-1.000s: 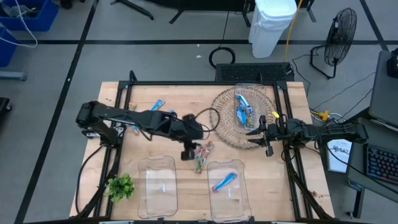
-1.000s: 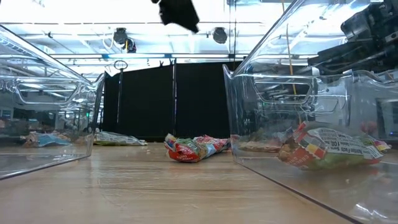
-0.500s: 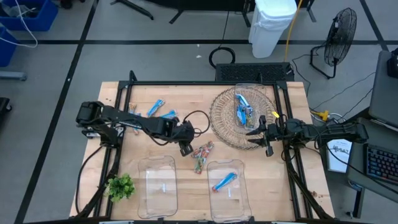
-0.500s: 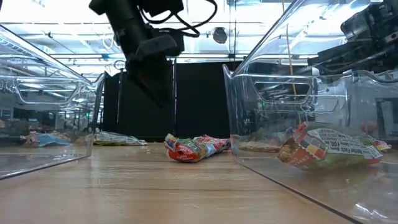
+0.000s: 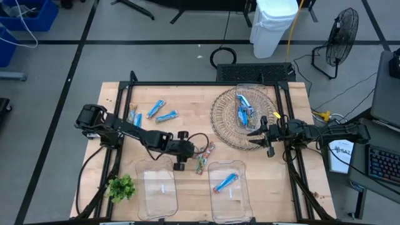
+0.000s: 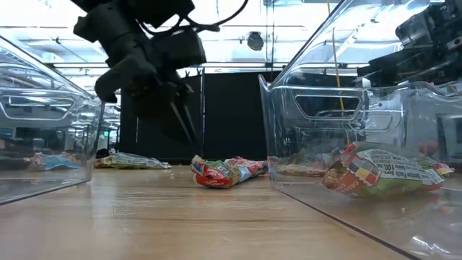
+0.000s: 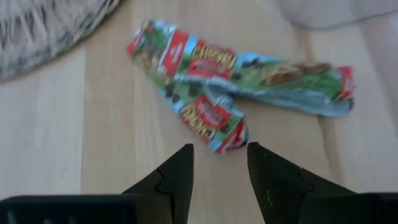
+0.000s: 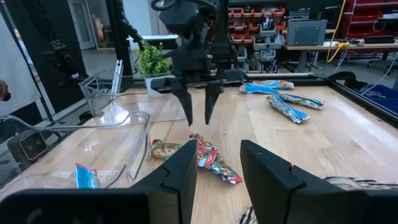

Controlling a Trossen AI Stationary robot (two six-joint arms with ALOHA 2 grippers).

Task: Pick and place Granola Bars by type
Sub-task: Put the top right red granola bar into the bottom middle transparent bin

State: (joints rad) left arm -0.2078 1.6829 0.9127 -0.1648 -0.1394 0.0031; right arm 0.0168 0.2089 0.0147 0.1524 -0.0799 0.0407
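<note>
The left pincer (image 5: 180, 164) hangs low over the middle of the pale wooden counter (image 5: 187, 106), its two dark fingers (image 7: 177, 180) parted with a gap between them and nothing held. Just ahead of its tips lie the crumpled red-green-orange wrapped granola bars (image 7: 236, 87), two of them crossing each other on the bare wood between the two clear plastic bins. In the high view these multicoloured bars (image 5: 202, 156) sit just beside the pincer, near the rim of the right-hand clear plastic bin (image 5: 230, 187), which holds one bright blue wrapped bar (image 5: 225, 182). The left-hand clear plastic bin (image 5: 159, 187) stands next to it, with a small green leafy sprig (image 5: 121, 187) at its outer side.

Three more loose blue bars (image 5: 161, 111) lie on the far left part of the counter. The round woven wicker basket (image 5: 224, 122) at the far right holds further blue bars (image 5: 243, 107).

The right pincer (image 5: 259, 134) waits at the near edge of the basket, its fingers (image 8: 177, 171) partly spread and empty.
</note>
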